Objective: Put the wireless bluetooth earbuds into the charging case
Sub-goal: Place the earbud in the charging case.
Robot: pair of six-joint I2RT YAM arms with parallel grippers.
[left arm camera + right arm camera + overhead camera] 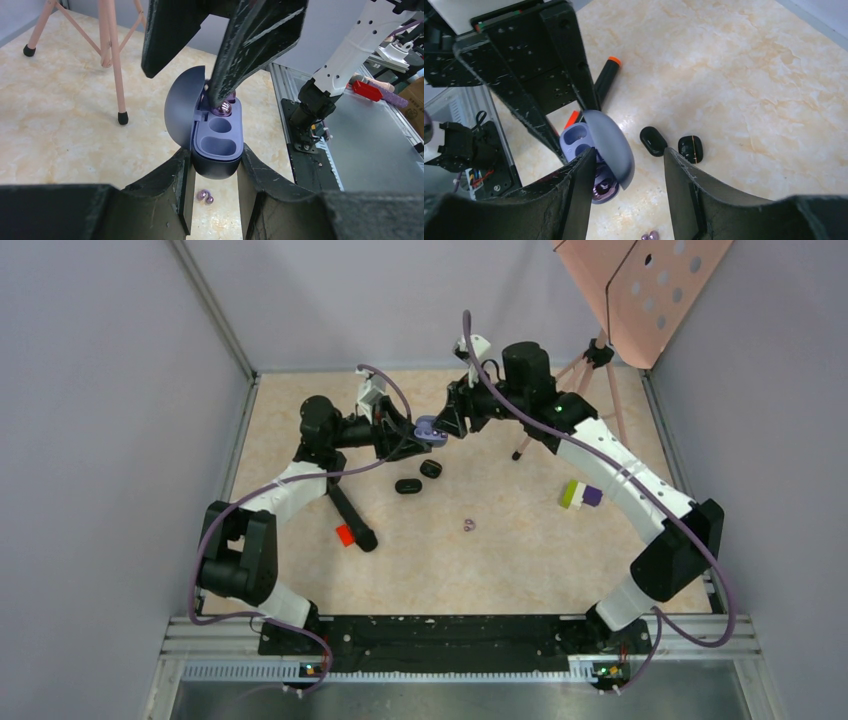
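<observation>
left wrist: left hand (216, 152) grips one purple case (218, 169) holding one bud (223, 108); right hand (630, 155) gapes empty.

Over the far middle of the table (520, 570) it is tight. The left gripper (215, 152) flanks the purple case (217, 167) on both sides. Its raised lid (179, 107) walls one flank, and a finger (250, 45) of the spread right gripper (630, 154) comes down into its far end. Only the two near hollows are open from above. Two black cases (408, 486) lie on the table close by. On the near half there is room around the loose purple earbud (468, 525), between the marker (352, 520) and the blocks (580, 494).
</observation>
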